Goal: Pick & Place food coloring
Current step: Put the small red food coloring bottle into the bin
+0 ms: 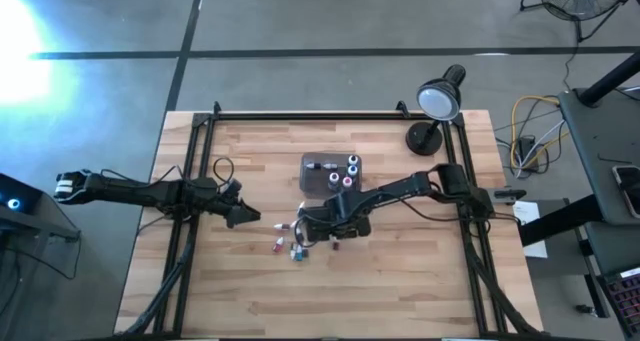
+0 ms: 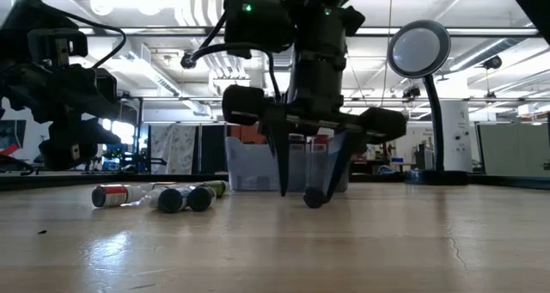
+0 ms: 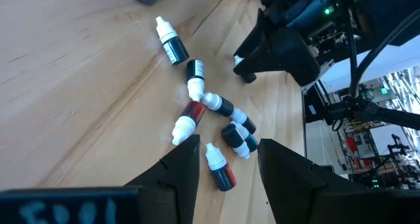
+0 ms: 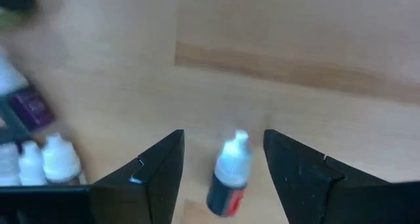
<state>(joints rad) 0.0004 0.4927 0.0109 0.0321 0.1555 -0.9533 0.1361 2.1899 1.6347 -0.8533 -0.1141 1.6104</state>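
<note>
Several loose food coloring bottles (image 3: 210, 119) lie on their sides in a cluster on the wooden table, also seen in the high view (image 1: 285, 243) and the low view (image 2: 163, 195). My right gripper (image 4: 223, 135) points down, open, with one white-capped dark bottle (image 4: 230, 175) lying on the table between its fingers, untouched. The low view shows that bottle (image 2: 314, 197) end-on below my right gripper (image 2: 309, 190). My left gripper (image 3: 230, 144) is open and hovers left of the cluster (image 1: 250, 217). More bottles stand in the clear tray (image 1: 333, 173).
The tray (image 2: 258, 168) stands just beyond my right gripper toward the far edge. A black desk lamp (image 1: 438, 101) stands at the table's far right corner. A black metal frame (image 1: 300, 116) runs along the table's edges. Bare wood lies toward the near edge.
</note>
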